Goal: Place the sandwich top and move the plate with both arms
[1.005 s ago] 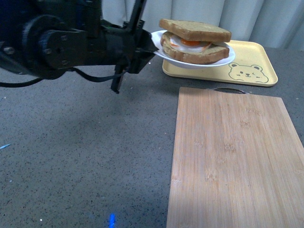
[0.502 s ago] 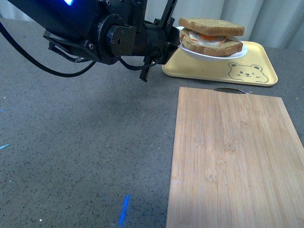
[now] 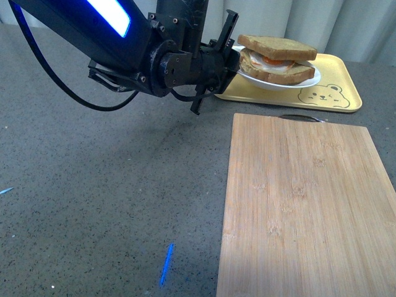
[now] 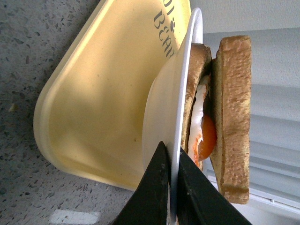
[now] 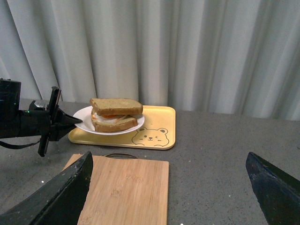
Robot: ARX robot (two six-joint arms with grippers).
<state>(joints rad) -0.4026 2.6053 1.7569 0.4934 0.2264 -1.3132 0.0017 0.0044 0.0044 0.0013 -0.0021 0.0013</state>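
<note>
While left pincer (image 3: 236,63) grips plate (image 3: 312,79) by rim alone, tilt could shed top (image 3: 278,44); right pincer (image 5: 168,157) spread, empty.

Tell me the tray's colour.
Yellow tray with a bear drawing, best seen in the front view.

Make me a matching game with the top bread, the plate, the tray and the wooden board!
Things:
1. sandwich top
2. plate
3. tray
4. wooden board

Clues:
a. yellow, with a bear drawing
b. bare, nothing on it
c. lying over the egg
d. rim pinched by the left claw

Pairs: 1-c, 2-d, 3-a, 4-b
</note>
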